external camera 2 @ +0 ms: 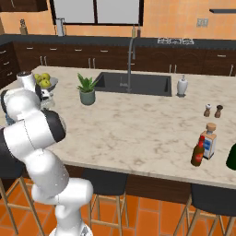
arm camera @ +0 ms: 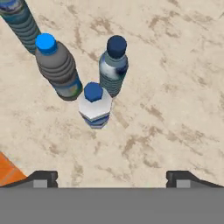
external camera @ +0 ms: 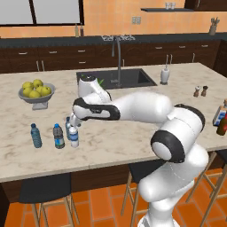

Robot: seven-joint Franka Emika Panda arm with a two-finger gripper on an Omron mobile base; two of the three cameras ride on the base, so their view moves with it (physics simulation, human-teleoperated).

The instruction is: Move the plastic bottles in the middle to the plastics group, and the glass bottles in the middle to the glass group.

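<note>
We work over the pale marbled worktop (external camera: 133, 146), where the teal-blue ribbed plastic bottle (external camera: 36, 135) and dark grey blue-capped plastic bottle (external camera: 58, 136) stand near its left edge. A white-and-blue water bottle and a clear bluish one stand just right of them. Our hand (arm camera: 111, 177) hovers above, fingers spread, holding nothing; we should lift straight up, clear of the caps.

Obstacles, near-left counter: we count four upright bottles bunched together, namely the teal-blue bottle (external camera: 36, 135), the dark grey bottle (external camera: 58, 136), the white-labelled water bottle (external camera: 74, 136) and the plainer water bottle (arm camera: 113, 65) just behind it. Gaps between them look too narrow for fingers; we see access from above only. Open marble (external camera: 133, 133) lies to their right. Behind stands the fruit bowl (external camera: 37, 95); further back the sink (external camera: 116, 78) and faucet (external camera: 117, 57).
</note>
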